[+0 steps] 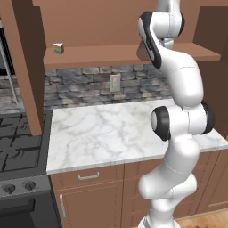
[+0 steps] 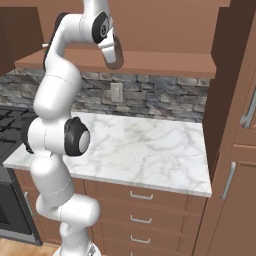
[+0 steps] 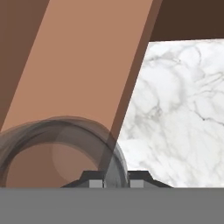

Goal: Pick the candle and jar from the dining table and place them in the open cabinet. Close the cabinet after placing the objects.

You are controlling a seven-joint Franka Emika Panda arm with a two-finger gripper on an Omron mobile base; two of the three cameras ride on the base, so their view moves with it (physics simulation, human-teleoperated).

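Jar point(image 3: 57, 153) clamped by its wall between the tips of the hand point(image 3: 113, 180), mouth toward the camera, carried just above the cabinet's shelf point(image 3: 83, 74) for setting down, marble table point(image 3: 179, 109) far below.

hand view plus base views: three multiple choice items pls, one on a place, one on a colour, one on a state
1. Where does the rainbow-striped wedge sit?
A. on the marble counter
B. on the wooden shelf
C. on the stove

2. What colour is the jar?
A. translucent grey
B. yellow-gold
C. red

3. What is the claw doing?
A. open wide, empty
B. shut on the jar's wall
C. shut on the wedge

Answers:
1 B, the wedge stands on the shelf above the counter.
2 A, the wood shows through its grey wall.
3 B, the hand view shows the jar's wall pinched between the fingertips.
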